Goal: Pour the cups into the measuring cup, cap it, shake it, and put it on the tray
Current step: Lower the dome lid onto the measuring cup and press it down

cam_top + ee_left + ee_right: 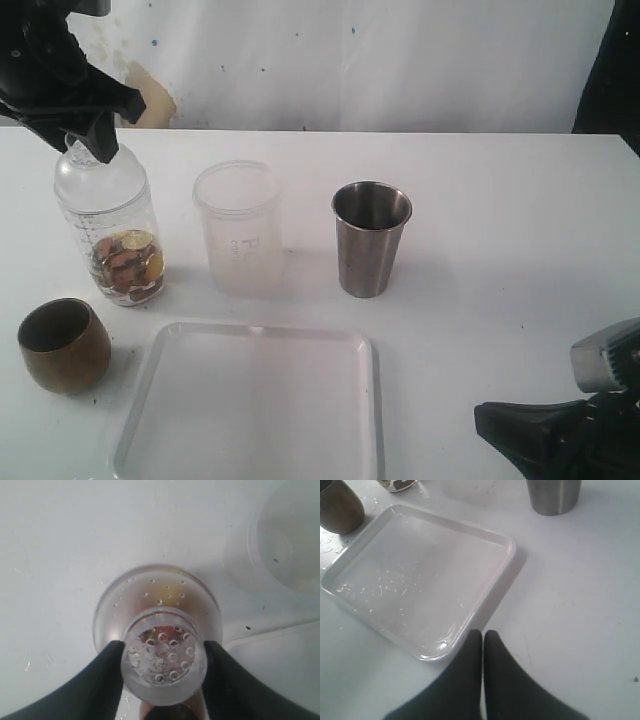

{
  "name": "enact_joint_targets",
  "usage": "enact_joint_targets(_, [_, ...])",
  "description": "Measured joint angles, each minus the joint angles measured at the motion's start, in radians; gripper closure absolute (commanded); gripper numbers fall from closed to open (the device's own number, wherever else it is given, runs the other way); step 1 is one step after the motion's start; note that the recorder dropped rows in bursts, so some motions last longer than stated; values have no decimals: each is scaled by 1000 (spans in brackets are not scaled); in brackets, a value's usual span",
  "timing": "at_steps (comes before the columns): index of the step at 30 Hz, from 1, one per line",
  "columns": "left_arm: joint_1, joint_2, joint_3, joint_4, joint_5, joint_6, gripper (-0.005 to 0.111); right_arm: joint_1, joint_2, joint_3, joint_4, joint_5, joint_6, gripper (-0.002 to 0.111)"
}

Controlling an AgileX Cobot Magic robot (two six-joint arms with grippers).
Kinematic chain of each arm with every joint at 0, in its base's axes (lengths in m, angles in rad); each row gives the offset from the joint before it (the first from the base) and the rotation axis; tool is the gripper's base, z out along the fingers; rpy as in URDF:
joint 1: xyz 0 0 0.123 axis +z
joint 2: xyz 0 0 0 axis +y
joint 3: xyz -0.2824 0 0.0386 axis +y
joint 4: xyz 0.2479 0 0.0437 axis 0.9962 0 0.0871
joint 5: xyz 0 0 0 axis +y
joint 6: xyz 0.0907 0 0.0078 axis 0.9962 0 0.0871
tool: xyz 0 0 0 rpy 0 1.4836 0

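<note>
Right now the left gripper [162, 655] is clamped from above on the perforated cap [155, 600] of the measuring cup [108, 235], which stands upright on the desk [500, 200] — long axis vertical. The tray [250, 410] lies just in front of it and to its right, and the right gripper [482, 642] has its fingers pressed together beyond the tray's other side. Whether the cap is fully seated I cannot tell — the arm hides the neck, and the printed scale is too faint to read
</note>
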Motion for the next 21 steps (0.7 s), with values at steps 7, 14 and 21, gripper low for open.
enact_joint_targets(7, [3, 0, 0, -9, -2, -3, 107, 0, 0, 0, 0, 0, 0, 108])
enact_joint_targets(14, [105, 8, 2, -206, -1, 62, 107, 0, 0, 0, 0, 0, 0, 108])
enact_joint_targets(21, [116, -10, 62, -229, -42, 95, 107, 0, 0, 0, 0, 0, 0, 108])
